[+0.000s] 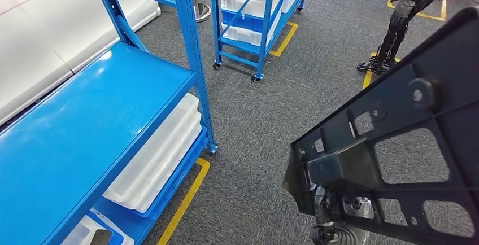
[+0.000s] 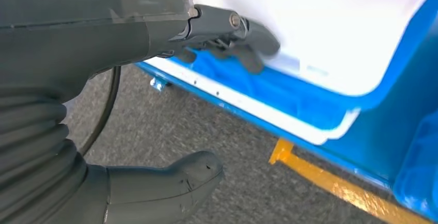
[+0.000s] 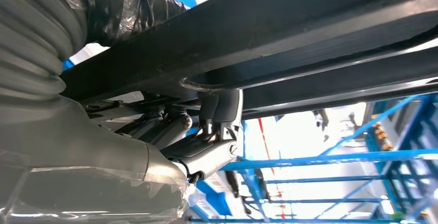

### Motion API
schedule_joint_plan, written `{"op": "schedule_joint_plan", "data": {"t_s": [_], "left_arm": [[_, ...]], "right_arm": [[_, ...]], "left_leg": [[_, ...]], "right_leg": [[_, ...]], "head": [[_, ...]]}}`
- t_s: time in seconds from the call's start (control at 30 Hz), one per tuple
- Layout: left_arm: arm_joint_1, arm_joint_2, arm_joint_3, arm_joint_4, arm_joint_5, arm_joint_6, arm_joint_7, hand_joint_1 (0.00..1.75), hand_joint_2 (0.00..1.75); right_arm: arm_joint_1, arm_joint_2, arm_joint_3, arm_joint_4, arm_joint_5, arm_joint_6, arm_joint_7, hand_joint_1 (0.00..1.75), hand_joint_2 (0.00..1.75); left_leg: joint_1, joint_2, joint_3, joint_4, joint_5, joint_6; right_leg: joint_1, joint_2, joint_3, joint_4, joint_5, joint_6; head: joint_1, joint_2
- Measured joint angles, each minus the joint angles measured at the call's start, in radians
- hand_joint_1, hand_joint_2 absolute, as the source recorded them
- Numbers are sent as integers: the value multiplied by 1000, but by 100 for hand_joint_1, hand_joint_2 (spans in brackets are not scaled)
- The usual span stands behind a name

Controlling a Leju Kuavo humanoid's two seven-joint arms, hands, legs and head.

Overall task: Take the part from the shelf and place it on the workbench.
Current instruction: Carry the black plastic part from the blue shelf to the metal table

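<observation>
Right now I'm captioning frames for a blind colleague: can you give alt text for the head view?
A large black openwork part fills the lower right, held from below by the robot's right hand. To the left stands a blue shelf with white bins beneath, on grey carpet marked with yellow tape.

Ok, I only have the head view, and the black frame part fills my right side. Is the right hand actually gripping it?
Observer: Yes. The right wrist view shows the right hand with its fingers hooked up over an edge of the black frame part.
Operator: And the left hand?
Observer: The left hand holds nothing. Its fingers and thumb are apart.
Operator: Anything near it?
Observer: A white bin lies just beyond its fingertips.
</observation>
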Motion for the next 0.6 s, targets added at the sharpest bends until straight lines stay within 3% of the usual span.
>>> {"op": "schedule_joint_plan", "data": {"t_s": [0.07,0.1,0.13,0.17,0.23,0.3,0.33,0.4,0.47,0.53,0.6], "left_arm": [[5,1,8,0,10,-4,-3,0,175],[7,2,13,0,14,-5,-4,0,175],[8,2,17,0,16,-6,-3,0,175],[9,2,20,0,16,-7,-1,0,175],[12,1,21,0,12,-6,8,0,175],[17,2,22,0,7,-4,16,0,175],[19,3,23,0,5,-4,18,0,175],[20,2,23,0,0,-4,20,0,175],[19,-2,23,0,-4,-4,19,0,175],[19,-5,23,0,-8,-4,12,0,175],[20,-5,23,0,-11,-4,6,0,175]], "right_arm": [[0,-3,2,-6,0,-3,0,175,175],[1,-4,3,-8,-1,-4,0,175,175],[3,-6,3,-10,-2,-5,0,175,175],[4,-7,4,-11,-2,-5,0,175,175],[5,-8,5,-16,-4,-5,0,175,175],[5,-9,7,-23,-5,-5,0,175,175],[5,-9,8,-26,-5,-5,0,175,175],[6,-10,9,-29,-6,-5,0,175,175],[7,-10,10,-32,-6,-5,0,175,175],[7,-10,14,-34,-6,-5,0,175,175],[6,-10,16,-34,-6,-5,0,175,175]], "left_leg": [[-2,17,4,-3,-1,5],[-3,26,5,-3,-3,4],[-3,35,6,-2,-5,3],[-2,43,9,-2,-8,1],[-1,58,20,-2,-16,-6],[-4,69,29,-1,-25,-17],[-5,73,32,-2,-28,-24],[-4,83,37,-5,-31,-36],[2,69,34,13,-49,-46],[4,36,-5,100,-102,-47],[3,22,-44,182,-144,-45]], "right_leg": [[-6,-30,-62,119,-58,9],[-11,-33,-93,175,-77,13],[-16,-35,-112,204,-78,16],[-21,-38,-110,194,-59,19],[-28,-57,-51,75,8,24],[-24,-81,3,-33,44,21],[-20,-86,12,-53,44,16],[-13,-72,10,-56,43,1],[-11,-57,13,-62,45,-15],[-11,-44,18,-67,48,-30],[-8,-36,18,-67,47,-38]], "head": [[1,0],[1,0],[1,0],[1,0],[1,0],[0,0],[0,0],[0,0],[0,0],[0,0],[-1,0]]}}
